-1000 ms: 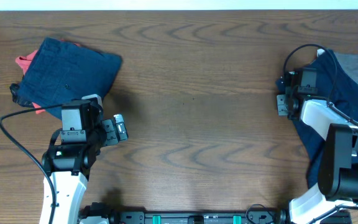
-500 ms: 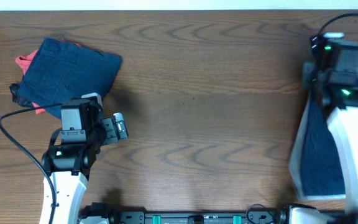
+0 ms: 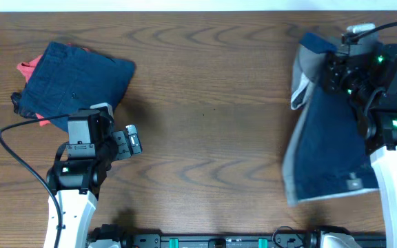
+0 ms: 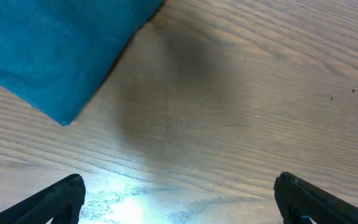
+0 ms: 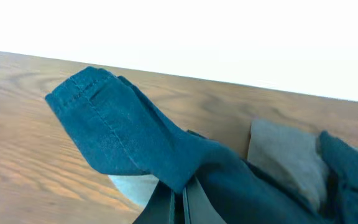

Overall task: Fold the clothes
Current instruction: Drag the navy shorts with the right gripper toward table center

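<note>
Change over the last second: the right tool (image 3: 333,74) has swung up and toward the far edge of the bench (image 3: 212,103), hauling up a navy garment on the side away from the folded pile (image 3: 74,79). A second ago that cloth lay bunched under the arm. Now it hangs in one long sheet, its lower end apparently trailing on the bench, still well apart from the pile.

That right tool is clamped together on the garment's upper edge; the wrist view shows navy fabric pinched between the fingers. A grey strip (image 3: 296,86) rides along on the edge facing the pile. Lining or a second garment, I can't tell.

No change at the left tool (image 3: 131,142): jaws wide apart, nothing in them, just beside the pile. A coral piece (image 3: 27,69) peeks out beneath the pile.

My read: pick-up done, the garment is headed for open bench to be spread; folding not yet begun.
</note>
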You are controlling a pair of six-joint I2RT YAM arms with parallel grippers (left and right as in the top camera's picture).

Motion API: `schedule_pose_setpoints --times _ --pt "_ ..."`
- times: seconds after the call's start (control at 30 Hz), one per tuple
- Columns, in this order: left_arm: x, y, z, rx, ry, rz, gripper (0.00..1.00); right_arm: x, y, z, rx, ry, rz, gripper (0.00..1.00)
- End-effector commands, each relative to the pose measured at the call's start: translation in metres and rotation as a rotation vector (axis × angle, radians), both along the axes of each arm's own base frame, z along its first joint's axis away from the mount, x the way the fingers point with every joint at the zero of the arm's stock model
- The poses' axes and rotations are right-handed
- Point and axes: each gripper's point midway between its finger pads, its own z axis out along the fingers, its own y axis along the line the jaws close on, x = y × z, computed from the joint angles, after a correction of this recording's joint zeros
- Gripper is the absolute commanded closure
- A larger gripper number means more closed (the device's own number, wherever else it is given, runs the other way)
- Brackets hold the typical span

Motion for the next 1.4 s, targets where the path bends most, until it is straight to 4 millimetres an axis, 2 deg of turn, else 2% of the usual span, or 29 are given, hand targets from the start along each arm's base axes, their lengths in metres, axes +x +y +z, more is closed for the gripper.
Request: schedule_pose_setpoints --times 0.0,0.13,0.3,0.33,0.37,0.4,0.43,0.5,0.53,0.63,0.83,1.0,1.1,1.2,1.27,1.37 --pt "0.005 0.0 0.009 -0.007 -0.023 0.009 0.02 -0.001 0.019 0.006 0.041 -0.01 0.073 0.99" --pt "0.005 0.0 0.009 -0.007 -0.023 0.009 0.02 0.002 0.02 -0.01 0.047 0.044 0.076 0.99" --pt "0.005 0.0 0.009 -0.007 -0.023 0.009 0.02 0.007 0.037 -0.021 0.09 0.068 0.158 0.97" --pt "0.005 0.0 0.009 -0.007 -0.023 0.009 0.02 0.009 0.042 -0.024 0.097 0.075 0.175 0.87" --pt "0.005 0.0 0.009 -0.007 -0.024 0.008 0.02 0.01 0.045 -0.027 0.101 0.082 0.186 0.63" --pt "0.005 0.0 0.01 -0.007 -0.024 0.009 0.02 0.012 0.049 -0.032 0.102 0.095 0.195 0.43" --pt "0.005 0.0 0.009 -0.007 -0.023 0.009 0.02 0.012 0.05 -0.036 0.1 0.108 0.195 0.35" --pt "0.005 0.0 0.009 -0.007 -0.024 0.008 0.02 0.009 0.051 -0.046 0.101 0.15 0.193 0.29" --pt "0.005 0.0 0.009 -0.007 -0.024 0.008 0.02 0.004 0.051 -0.053 0.104 0.188 0.191 0.22" --pt "0.005 0.0 0.009 -0.007 -0.023 0.009 0.02 -0.02 0.054 -0.079 0.115 0.339 0.19 0.15" --pt "0.005 0.0 0.009 -0.007 -0.023 0.009 0.02 -0.084 0.062 -0.134 0.073 0.654 0.222 0.13" --pt "0.005 0.0 0.009 -0.007 -0.023 0.009 0.02 -0.122 0.074 -0.184 -0.015 0.804 0.235 0.15" --pt "0.005 0.0 0.009 -0.007 -0.023 0.009 0.02 -0.137 0.074 -0.216 -0.094 0.843 0.199 0.18" --pt "0.005 0.0 0.009 -0.007 -0.023 0.009 0.02 -0.139 0.07 -0.238 -0.152 0.829 0.102 0.26" --pt "0.005 0.0 0.009 -0.007 -0.023 0.009 0.02 -0.139 0.069 -0.247 -0.166 0.816 0.055 0.32" --pt "0.004 0.0 0.009 -0.007 -0.02 0.009 0.02 -0.139 0.078 -0.255 -0.156 0.788 0.071 0.35"
